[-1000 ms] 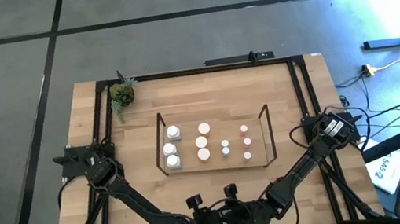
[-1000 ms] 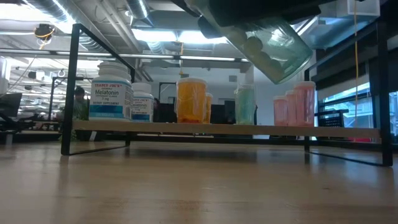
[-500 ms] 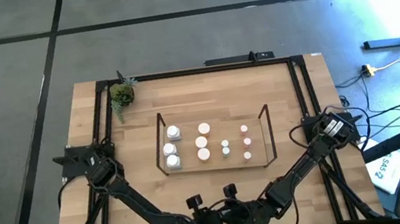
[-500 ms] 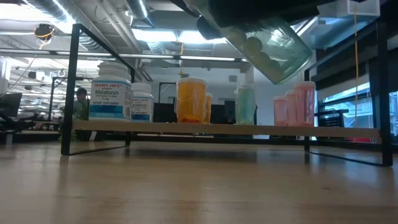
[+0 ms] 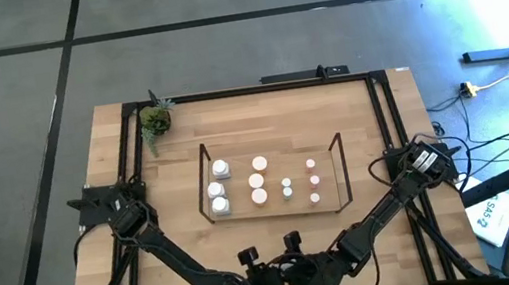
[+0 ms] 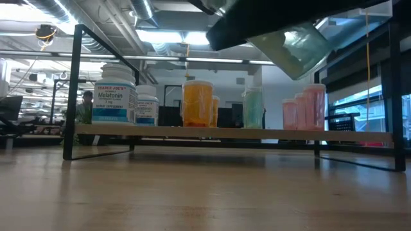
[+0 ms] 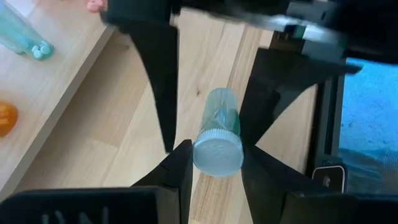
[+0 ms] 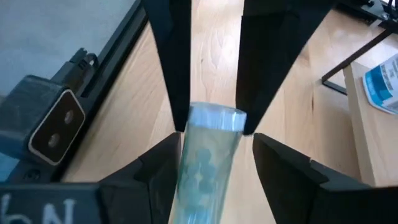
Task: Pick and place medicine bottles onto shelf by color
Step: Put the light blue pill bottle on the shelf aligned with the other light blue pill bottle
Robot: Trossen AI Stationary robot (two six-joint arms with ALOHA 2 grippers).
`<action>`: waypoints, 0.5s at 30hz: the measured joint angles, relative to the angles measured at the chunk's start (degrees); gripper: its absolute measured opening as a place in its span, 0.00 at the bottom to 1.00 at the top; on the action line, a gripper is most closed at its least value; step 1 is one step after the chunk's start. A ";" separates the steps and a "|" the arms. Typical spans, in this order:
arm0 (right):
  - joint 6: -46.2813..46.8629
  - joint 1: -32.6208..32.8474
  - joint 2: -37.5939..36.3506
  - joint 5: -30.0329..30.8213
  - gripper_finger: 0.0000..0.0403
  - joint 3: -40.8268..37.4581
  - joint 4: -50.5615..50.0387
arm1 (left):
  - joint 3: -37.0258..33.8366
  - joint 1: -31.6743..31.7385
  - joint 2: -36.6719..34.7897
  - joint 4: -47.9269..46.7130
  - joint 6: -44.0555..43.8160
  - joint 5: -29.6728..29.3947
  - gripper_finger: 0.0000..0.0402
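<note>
Scene: Two dark robot arms meet low over the near edge of the light wood counter, passing one bottle between them.

Bottle in hand: A small clear teal medicine bottle with a white cap hangs in the air above the counter's near edge, tilted, its cap toward the left arm.

Left claw: Narrowly parted and clamped on the bottle's cap end.

Right claw: Fingers flank the bottle's body with a visible gap on each side; it appears to be letting go, though a light touch cannot be ruled out.

Shelf: The low black-wire rack with a light wood board stands mid-counter, well apart from the claws. White bottles sit at its left end, orange ones next, two teal ones after, pink ones at the right end.

Progress: Sorting looks almost finished; no loose bottles lie on the counter. By judgement, the held teal bottle is what remains, bound for the teal group.

Bystander: A small green potted plant occupies the counter's far left corner.
</note>
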 joint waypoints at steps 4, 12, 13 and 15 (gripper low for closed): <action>1.79 0.05 -1.83 -0.05 0.50 0.00 -2.43 | 0.00 -0.30 0.00 -0.68 -0.12 -0.48 0.25; 4.44 0.86 -3.63 -0.46 0.50 0.04 -8.25 | 0.00 -0.24 0.00 -1.66 -0.44 -1.29 0.25; 4.56 1.06 -3.82 -0.36 0.50 0.02 -8.88 | 0.00 -0.27 0.00 -2.02 -0.44 -1.29 0.25; 5.39 1.73 -4.33 -0.32 0.50 0.02 -10.41 | 0.00 -0.29 0.00 -2.13 -0.44 -1.50 0.25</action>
